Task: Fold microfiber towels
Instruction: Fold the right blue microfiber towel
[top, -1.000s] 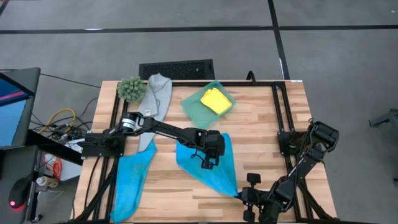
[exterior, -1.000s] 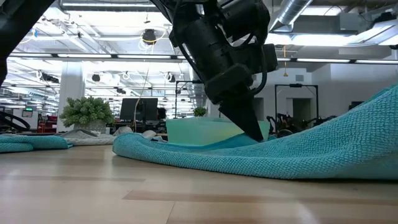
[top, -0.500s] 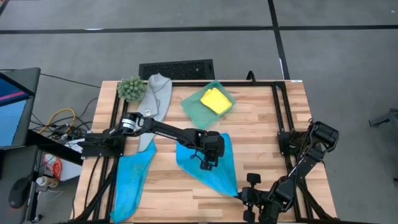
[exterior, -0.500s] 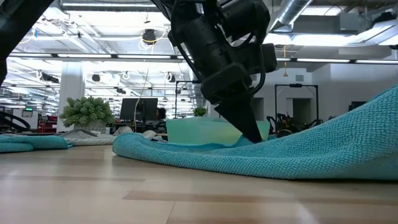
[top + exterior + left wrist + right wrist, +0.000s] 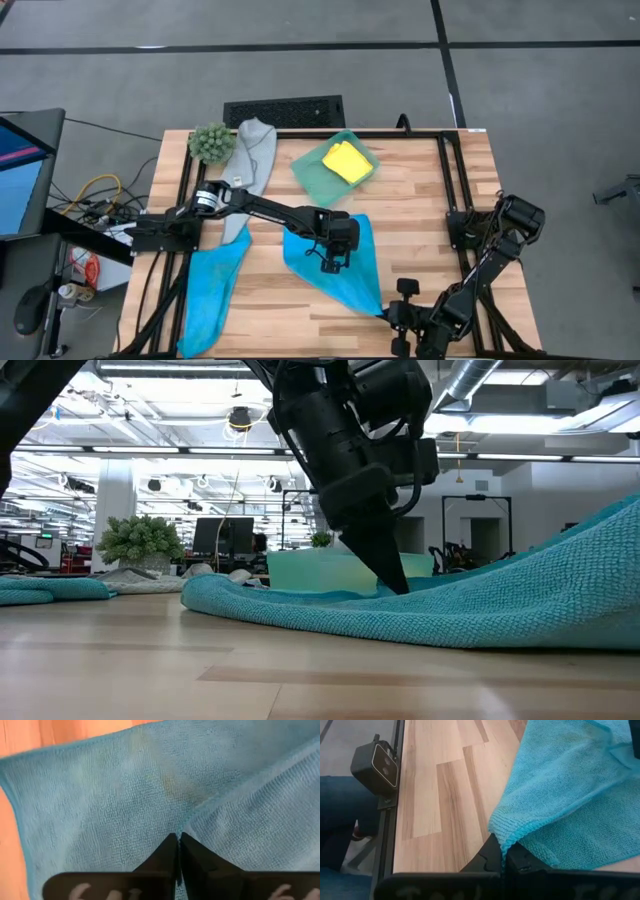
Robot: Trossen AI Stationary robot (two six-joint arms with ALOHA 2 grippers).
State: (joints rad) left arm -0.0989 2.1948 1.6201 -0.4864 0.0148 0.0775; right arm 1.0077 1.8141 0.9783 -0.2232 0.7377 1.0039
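On the wooden bench (image 5: pixel 420 190), a teal tray (image 5: pixel 312 172) holds the folded yellow towel (image 5: pixel 346 160). The blue towel (image 5: pixel 358 280) lies diagonally mid-bench; left end effector (image 5: pixel 331 262) pinches its middle, right end effector (image 5: pixel 392 316) its near corner.

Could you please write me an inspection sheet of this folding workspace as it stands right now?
Surface: wooden table, bare planks at the right side.
Job's things: centre blue towel spread out; second blue towel limp at the left edge; grey towel crumpled at the back; yellow towel folded in the teal tray.
Clutter: green plant ball at the back left corner.
Grippers: left gripper down on the centre blue towel, jaws shut at a fold edge; right gripper shut on that towel's near corner.
Cables: orange and yellow cables beside the table's left side.
Surroundings: grey floor, monitor at left.
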